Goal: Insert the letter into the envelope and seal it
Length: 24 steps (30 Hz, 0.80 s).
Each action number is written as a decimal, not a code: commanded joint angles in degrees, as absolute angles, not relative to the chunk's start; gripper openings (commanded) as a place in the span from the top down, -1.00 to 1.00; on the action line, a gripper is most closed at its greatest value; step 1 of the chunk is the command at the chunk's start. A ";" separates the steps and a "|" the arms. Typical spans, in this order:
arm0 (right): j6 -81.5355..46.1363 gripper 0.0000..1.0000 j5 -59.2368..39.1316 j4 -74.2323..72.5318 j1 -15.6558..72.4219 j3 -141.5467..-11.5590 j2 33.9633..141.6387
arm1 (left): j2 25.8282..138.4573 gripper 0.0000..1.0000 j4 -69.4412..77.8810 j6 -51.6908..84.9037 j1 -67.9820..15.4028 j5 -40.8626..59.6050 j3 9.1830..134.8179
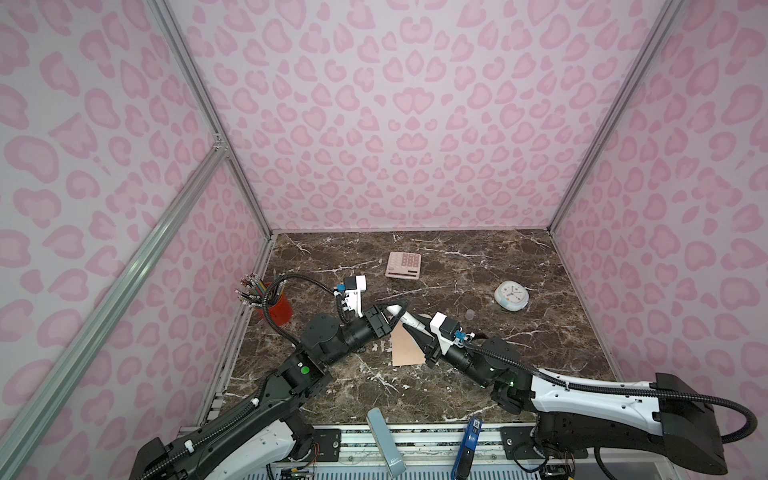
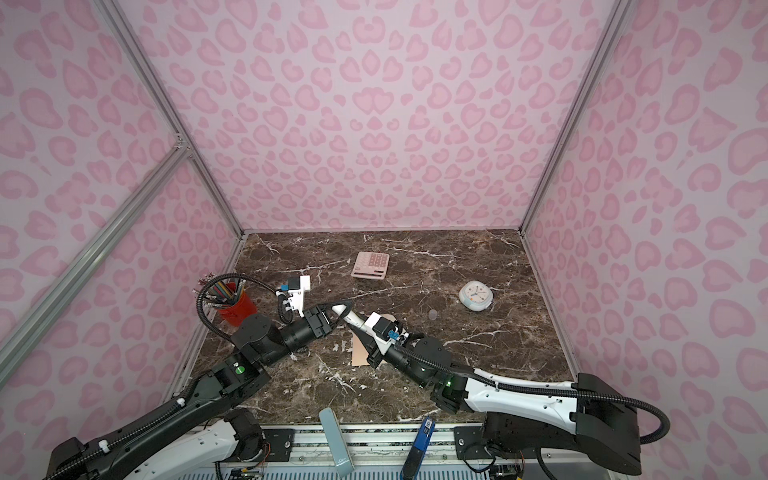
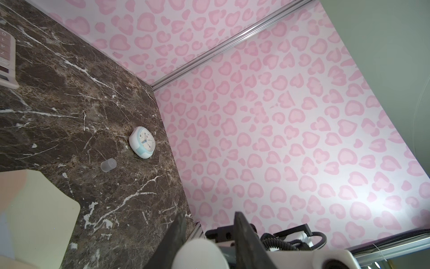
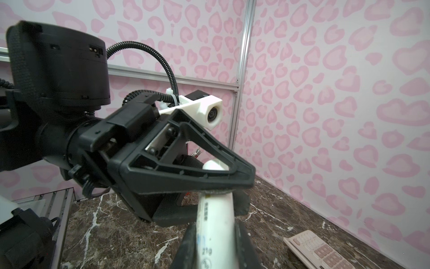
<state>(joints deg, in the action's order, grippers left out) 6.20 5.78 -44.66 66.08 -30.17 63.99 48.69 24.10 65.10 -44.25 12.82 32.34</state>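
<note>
Right gripper [image 1: 411,327] clamps glue stick [image 4: 215,223] over envelope [image 1: 405,351]; left gripper [image 1: 395,309] at tip, grip unclear.

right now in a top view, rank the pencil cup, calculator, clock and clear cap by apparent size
red pencil cup with pencils
calculator and clock, too alike to rank
clear cap

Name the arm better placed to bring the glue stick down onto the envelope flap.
Right, probably. The right pincer clamps the glue stick by its body, high over the envelope. The left pincer only straddles the stick's far end; a firm hold isn't visible.
</note>
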 commanded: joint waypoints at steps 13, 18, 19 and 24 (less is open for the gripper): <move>5.69 0.32 4.37 -48.99 65.35 -28.97 66.33 | 48.77 0.49 30.15 66.00 -44.29 14.06 31.21; 5.80 0.22 4.52 -50.07 65.04 -28.97 67.18 | 49.52 0.50 31.42 66.49 -44.25 14.49 30.82; 5.66 0.22 4.55 -50.34 65.02 -28.95 67.28 | 49.62 0.50 31.58 66.59 -44.21 14.56 30.76; 5.80 0.20 4.36 -51.41 64.66 -28.99 67.32 | 49.87 0.51 31.66 66.60 -44.27 14.50 30.34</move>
<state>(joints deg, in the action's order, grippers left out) 6.15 4.47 -48.53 64.75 -29.26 67.22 49.74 28.47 66.37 -44.25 14.11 30.55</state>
